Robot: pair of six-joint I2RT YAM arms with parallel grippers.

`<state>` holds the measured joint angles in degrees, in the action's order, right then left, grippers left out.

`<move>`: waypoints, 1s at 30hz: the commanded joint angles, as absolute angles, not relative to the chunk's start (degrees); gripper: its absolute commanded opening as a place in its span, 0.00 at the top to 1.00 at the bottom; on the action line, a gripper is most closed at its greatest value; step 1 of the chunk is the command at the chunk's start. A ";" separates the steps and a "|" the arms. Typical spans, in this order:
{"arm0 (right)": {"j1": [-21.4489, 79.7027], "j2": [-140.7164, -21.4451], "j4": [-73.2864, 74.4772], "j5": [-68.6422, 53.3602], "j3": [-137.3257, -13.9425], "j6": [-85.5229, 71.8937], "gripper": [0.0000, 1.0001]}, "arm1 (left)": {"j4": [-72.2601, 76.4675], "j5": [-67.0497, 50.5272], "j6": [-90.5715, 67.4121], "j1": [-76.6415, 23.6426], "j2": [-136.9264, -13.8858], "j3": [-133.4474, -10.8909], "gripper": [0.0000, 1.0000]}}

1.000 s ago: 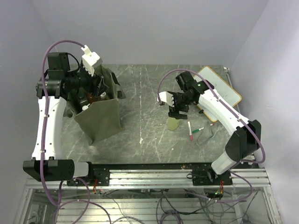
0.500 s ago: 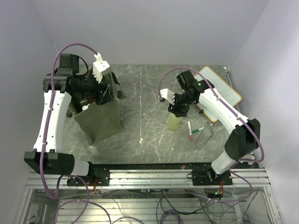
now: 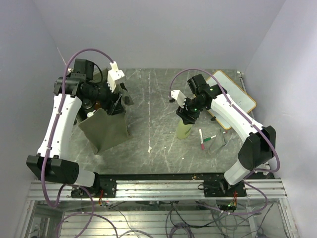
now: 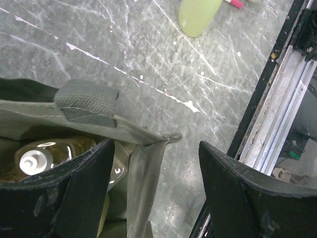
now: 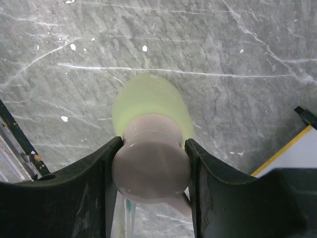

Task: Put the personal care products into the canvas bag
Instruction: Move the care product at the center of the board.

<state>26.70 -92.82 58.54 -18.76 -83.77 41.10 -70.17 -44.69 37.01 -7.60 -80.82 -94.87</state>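
– Right gripper [image 3: 188, 115] from overhead: what has it got?
– It's clenched on the cap of the pale yellow-green plastic bottle [image 3: 183, 130], which stands upright on the grey marbled table [image 3: 148, 99] directly under it. A red marker pen [image 3: 201, 140] and a green marker pen [image 3: 210, 137] lie just to its right. A white wood-framed whiteboard [image 3: 233, 96] lies beyond them.
– And the left gripper [image 3: 105, 94]?
– It hangs over the mouth of the upright olive-green canvas bag [image 3: 106, 130].
– Left wrist view?
– The left gripper [image 4: 154, 148] is released, jaws spread wide above the bag's rim [image 4: 74, 116], grasping nothing. Below one finger, inside the bag, sits a clear plastic bottle with a white cap [image 4: 54, 156]. The yellow-green bottle [image 4: 198, 15] stands well apart, far ahead on the table.
– Right wrist view?
– Both fingers [image 5: 89, 188] press the beige cap [image 5: 151, 168] from either side. The bottle's body [image 5: 148, 104] shows just beyond it.
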 commanded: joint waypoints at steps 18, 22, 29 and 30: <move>26.72 -92.25 57.19 -20.65 -82.83 41.57 0.71 | -67.98 -44.69 37.11 -15.28 -80.51 -91.73 0.88; 26.70 -92.35 57.58 -20.65 -83.26 42.11 0.72 | -66.32 -46.36 36.16 -16.11 -80.51 -92.27 0.93; 26.71 -92.64 57.84 -20.57 -83.89 43.11 0.73 | -59.54 -47.65 32.68 -18.13 -78.99 -91.56 0.93; 26.72 -92.72 57.83 -20.58 -83.95 43.15 0.73 | -59.58 -47.90 32.51 -18.56 -79.28 -91.84 0.93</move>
